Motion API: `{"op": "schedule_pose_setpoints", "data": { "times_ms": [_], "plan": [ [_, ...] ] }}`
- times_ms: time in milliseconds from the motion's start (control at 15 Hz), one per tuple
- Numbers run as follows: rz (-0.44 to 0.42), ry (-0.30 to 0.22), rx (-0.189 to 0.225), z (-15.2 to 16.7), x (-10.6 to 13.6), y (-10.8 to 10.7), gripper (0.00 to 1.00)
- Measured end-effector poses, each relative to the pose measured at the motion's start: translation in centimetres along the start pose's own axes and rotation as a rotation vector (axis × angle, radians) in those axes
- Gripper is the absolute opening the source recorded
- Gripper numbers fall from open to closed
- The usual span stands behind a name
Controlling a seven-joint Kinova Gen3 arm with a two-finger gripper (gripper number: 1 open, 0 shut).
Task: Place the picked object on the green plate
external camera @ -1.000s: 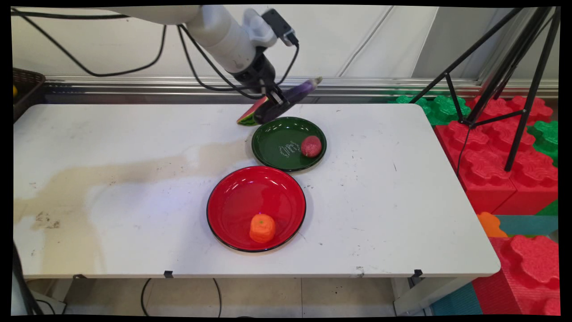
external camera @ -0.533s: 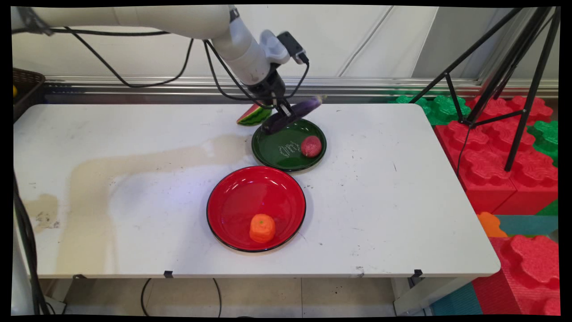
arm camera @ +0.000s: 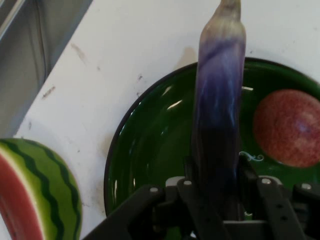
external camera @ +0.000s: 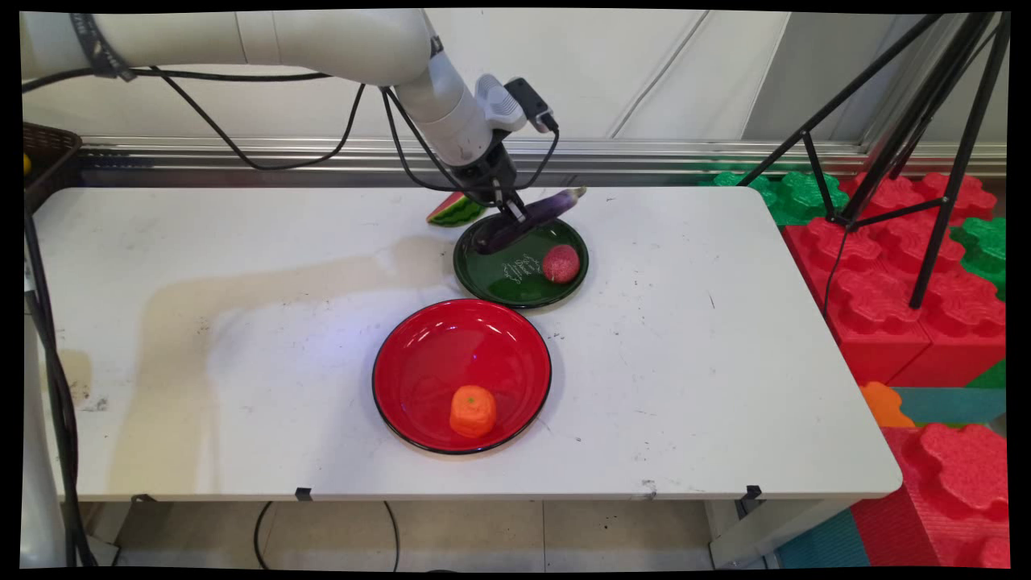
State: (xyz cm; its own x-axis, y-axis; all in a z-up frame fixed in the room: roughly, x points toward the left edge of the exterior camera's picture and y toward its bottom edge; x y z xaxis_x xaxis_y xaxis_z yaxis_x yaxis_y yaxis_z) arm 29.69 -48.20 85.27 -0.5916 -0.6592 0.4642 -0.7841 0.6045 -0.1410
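White table (external camera: 242, 242) before a pale wall carries two plates. Over the green plate's (external camera: 499, 282) back rim, the pincer (external camera: 511, 217) is closed on a purple eggplant (external camera: 536, 216), tilted, its low end at the plate. Release seems next. A watermelon slice (external camera: 453, 209) lies just beside.

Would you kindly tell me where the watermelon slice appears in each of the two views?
Main view: the watermelon slice lies on the table just left of the green plate's far rim.
Hand view: watermelon slice at the bottom left corner.
Shared landmark: the green plate beside it.
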Motion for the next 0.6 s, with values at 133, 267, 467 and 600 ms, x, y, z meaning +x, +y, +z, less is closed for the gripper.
{"op": "schedule_pose_setpoints", "data": {
  "times_ms": [133,267,467,600],
  "plan": [
    [-0.003,-0.007,0.0,0.43,-0.1,-0.24,0.0],
    [-0.006,-0.014,0.0,0.75,-0.22,-0.45,1.0],
    [-0.006,-0.02,0.003,1.13,-0.34,-0.79,1.0],
    [-0.001,-0.021,0.011,1.19,-0.47,-1.02,1.0]
  ]
}}
